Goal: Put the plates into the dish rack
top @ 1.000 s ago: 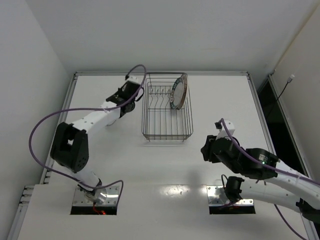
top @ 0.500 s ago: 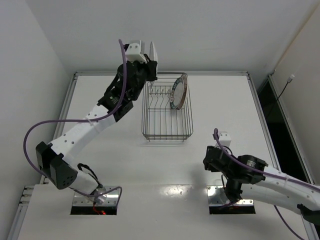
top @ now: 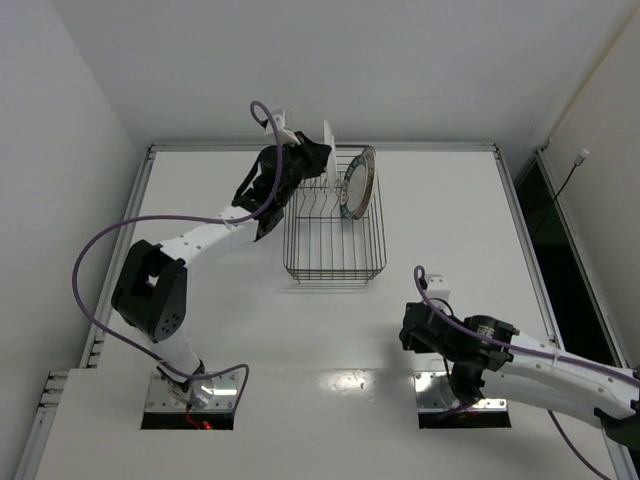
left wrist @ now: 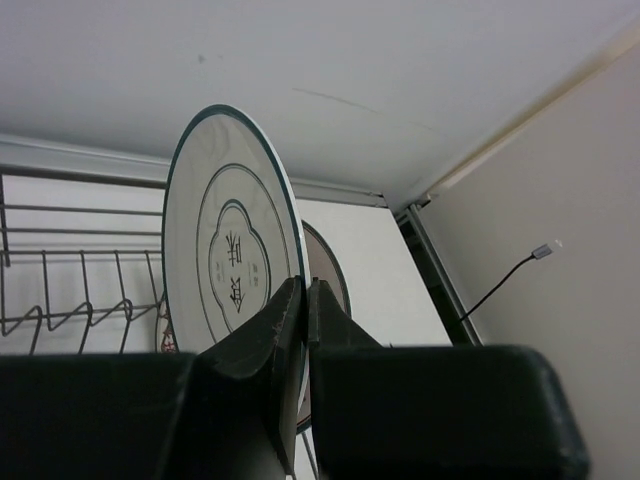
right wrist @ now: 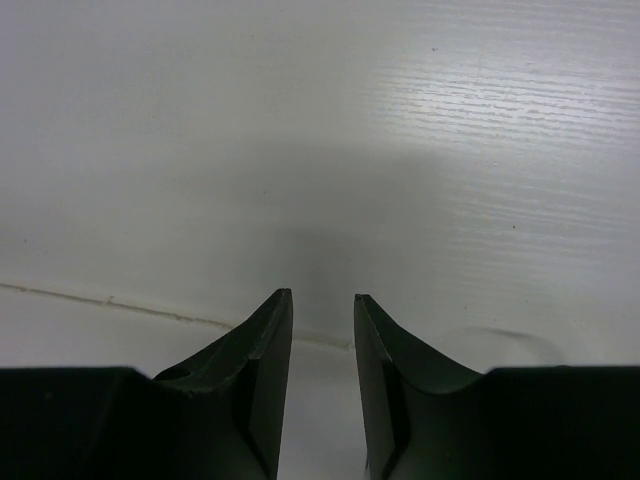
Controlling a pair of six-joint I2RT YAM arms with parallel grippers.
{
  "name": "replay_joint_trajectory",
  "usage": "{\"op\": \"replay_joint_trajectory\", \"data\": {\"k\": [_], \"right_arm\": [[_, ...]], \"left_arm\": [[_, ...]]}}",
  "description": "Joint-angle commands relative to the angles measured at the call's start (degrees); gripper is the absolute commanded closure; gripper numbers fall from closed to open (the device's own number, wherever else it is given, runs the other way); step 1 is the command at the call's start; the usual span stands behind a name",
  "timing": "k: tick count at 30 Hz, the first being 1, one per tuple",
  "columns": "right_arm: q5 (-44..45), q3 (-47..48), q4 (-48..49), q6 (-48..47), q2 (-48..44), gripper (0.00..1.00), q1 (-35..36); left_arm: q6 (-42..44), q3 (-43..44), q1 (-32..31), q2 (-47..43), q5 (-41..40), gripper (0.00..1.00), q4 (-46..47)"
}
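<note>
The left gripper [top: 312,152], upper centre of the top view, is clamped on the rim of the pale plate [top: 328,140]; the plate stands on edge, across the upper edge of the rack [top: 333,235] in the frame; in the left wrist view its ringed face fills the left half, a thin dark line round its edge; a second plate [top: 357,183] leans on edge in the rack's upper right; the right gripper [right wrist: 322,295], lower right of the top view, has its fingers narrowly apart with nothing between them, over the table [top: 450,200].
</note>
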Motion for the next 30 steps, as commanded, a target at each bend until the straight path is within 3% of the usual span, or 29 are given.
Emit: {"op": "replay_joint_trajectory", "data": {"k": [1, 13, 23, 29, 30], "right_arm": [[-0.42, -0.23, 2.71, 1.21, 0.44, 0.72, 0.26], [-0.42, -1.28, 2.71, 1.73, -1.5, 0.72, 0.26], [-0.42, -1.28, 2.19, 1.73, -1.5, 0.69, 0.26], [-0.42, 6.07, -0.62, -0.46, 0.44, 0.62, 0.26], [-0.42, 7.58, -2.02, -1.07, 1.22, 0.62, 0.26]], "left_arm": [[-4.49, -0.4, 0.3, 0.03, 2.91, 1.0, 12.19], [-8.44, -5.51, 1.44, 4.69, 8.09, 1.0, 17.04], [-4.15, -1.39, 1.44, 7.77, 6.43, 1.0, 6.15], [-1.77, 3.19, 0.21, 11.28, 4.84, 1.0, -0.36], [-0.98, 4.5, 0.21, 11.29, 5.36, 0.95, -0.97]]}}
